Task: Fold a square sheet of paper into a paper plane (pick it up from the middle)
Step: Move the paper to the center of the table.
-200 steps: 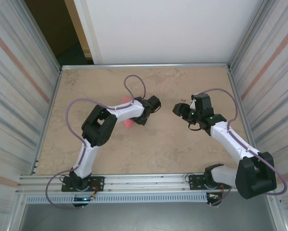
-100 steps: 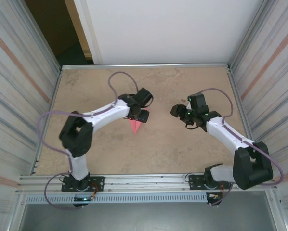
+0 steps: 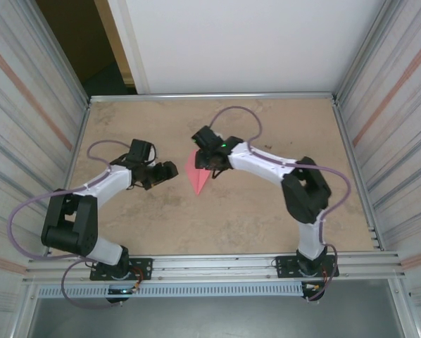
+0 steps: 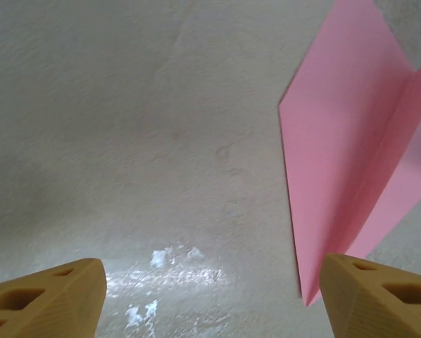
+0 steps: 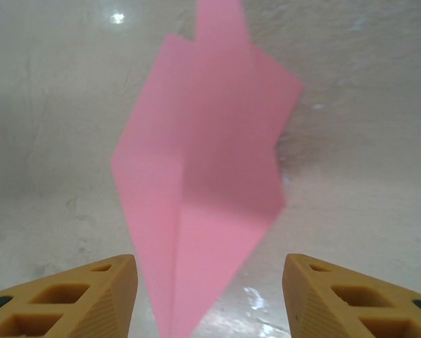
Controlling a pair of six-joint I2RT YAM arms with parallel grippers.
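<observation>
Tabletop; plane under right end effector

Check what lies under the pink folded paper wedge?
The pink folded paper wedge lies on the tan tabletop; nothing pokes out around its visible edges. Whatever sits directly beneath its layers is covered.

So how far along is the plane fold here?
Done: the sheet of paper is creased into a pointed wedge, flat on the table. In hand: nothing gripped; the right gripper hovers open over it, the left gripper open beside it. Left: probably further lengthwise folds.
</observation>
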